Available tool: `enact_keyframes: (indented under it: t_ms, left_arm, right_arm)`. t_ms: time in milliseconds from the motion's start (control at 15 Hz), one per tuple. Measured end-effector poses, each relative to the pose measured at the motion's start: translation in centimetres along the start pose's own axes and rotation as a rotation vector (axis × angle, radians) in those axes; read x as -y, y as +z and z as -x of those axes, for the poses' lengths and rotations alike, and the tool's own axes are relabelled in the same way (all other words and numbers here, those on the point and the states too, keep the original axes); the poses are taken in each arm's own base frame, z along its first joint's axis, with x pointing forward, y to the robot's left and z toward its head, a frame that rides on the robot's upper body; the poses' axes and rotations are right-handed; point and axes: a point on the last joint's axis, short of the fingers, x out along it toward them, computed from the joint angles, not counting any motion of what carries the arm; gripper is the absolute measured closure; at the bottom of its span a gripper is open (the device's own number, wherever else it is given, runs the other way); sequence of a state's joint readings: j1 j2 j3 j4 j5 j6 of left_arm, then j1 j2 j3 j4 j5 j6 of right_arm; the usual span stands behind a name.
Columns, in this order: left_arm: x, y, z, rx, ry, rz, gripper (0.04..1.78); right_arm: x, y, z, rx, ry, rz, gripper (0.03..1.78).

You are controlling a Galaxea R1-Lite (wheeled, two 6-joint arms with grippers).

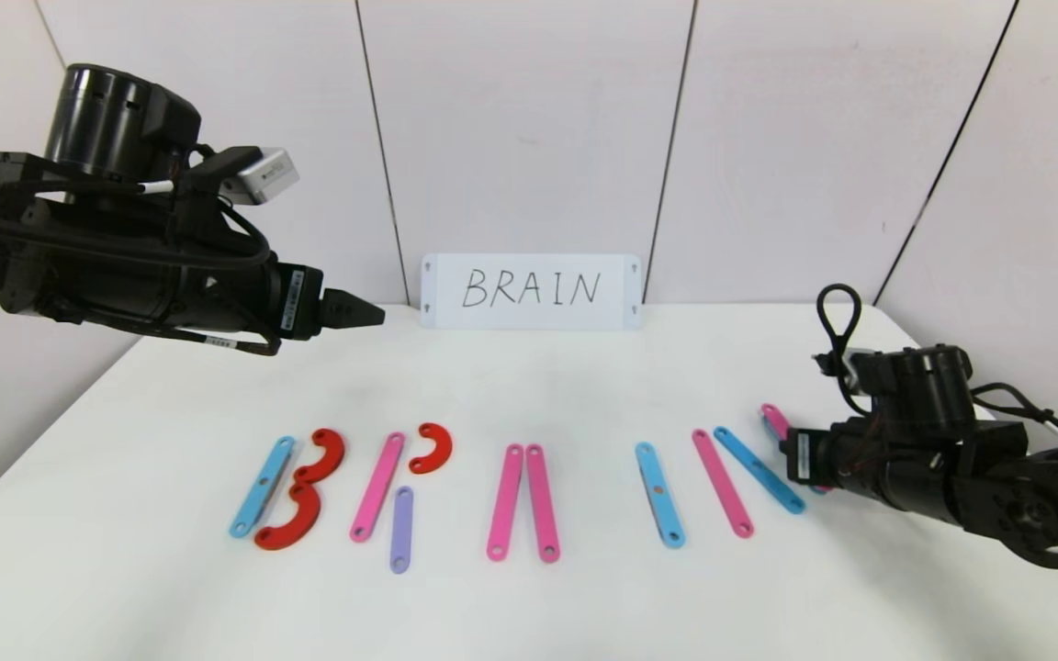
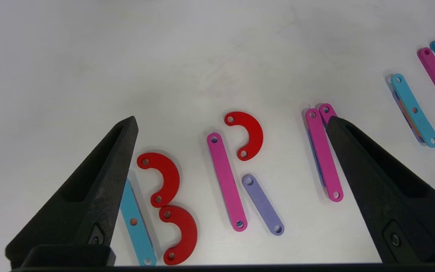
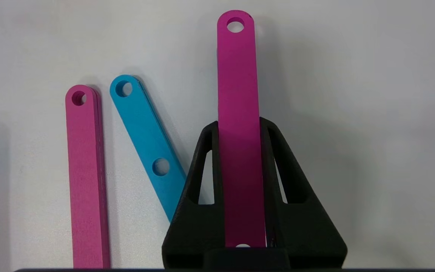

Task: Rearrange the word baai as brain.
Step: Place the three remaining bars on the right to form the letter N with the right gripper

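Head view: nearest the robot, the word [image 1: 511,487] lies in a row on the white table [image 1: 125,588]. From the robot's left: a light-blue strip [image 1: 262,487] with two red curves [image 1: 304,491] forms B; a pink strip [image 1: 377,487], a red curve [image 1: 431,447] and a short purple strip [image 1: 401,530] form R; two pink strips [image 1: 523,501] meet at their far ends with no crossbar, so A looks unfinished; one light-blue strip [image 1: 659,495] serves as I; a pink strip [image 1: 722,483] and a slanted light-blue strip [image 1: 759,469] begin N.

The right gripper [image 3: 240,181] sits low at the row's right end, fingers pressed against a pink strip [image 3: 240,124] held lengthwise between them, just beside the blue diagonal. This appears to be N's last stroke, not yet visibly set down.

The left gripper [image 2: 232,189] hovers above the table's far left, fingers spread wide, holding nothing.

Farthest, a white card [image 1: 530,291] reading "BRAIN" stands against the wall.

No containers are in view.
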State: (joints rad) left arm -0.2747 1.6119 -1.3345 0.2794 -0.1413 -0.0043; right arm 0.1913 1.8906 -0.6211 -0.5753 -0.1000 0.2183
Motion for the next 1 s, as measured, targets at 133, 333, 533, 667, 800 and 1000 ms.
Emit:
enact_keyframes:
  t_ms: [133,333,533,667,800,1000]
  left_arm:
    - [0.0,0.0,0.0,0.0,0.0,0.0,0.08]
    - [0.01,0.01,0.05,0.001,0.0,-0.001,0.08]
    - [0.02,0.01,0.05,0.001,-0.001,0.0,0.08]
    - [0.05,0.03,0.1,0.003,-0.001,-0.001,0.08]
    - [0.06,0.03,0.13,0.003,-0.002,-0.001,0.08]
    - [0.07,0.04,0.2,0.005,-0.002,-0.001,0.08]
  right_arm:
    - [0.08,-0.31,-0.1,-0.011,-0.003,0.0,1.51]
    - [0.12,-0.65,-0.16,-0.023,-0.005,0.001,1.51]
    - [0.15,-0.98,-0.12,-0.034,-0.006,0.002,1.51]
    - [0.03,-0.98,-0.11,-0.019,0.001,0.003,1.51]
    - [0.02,-0.96,-0.08,-0.014,0.002,0.007,1.51]
    - [-0.01,-1.01,-0.03,-0.015,0.004,0.009,1.5]
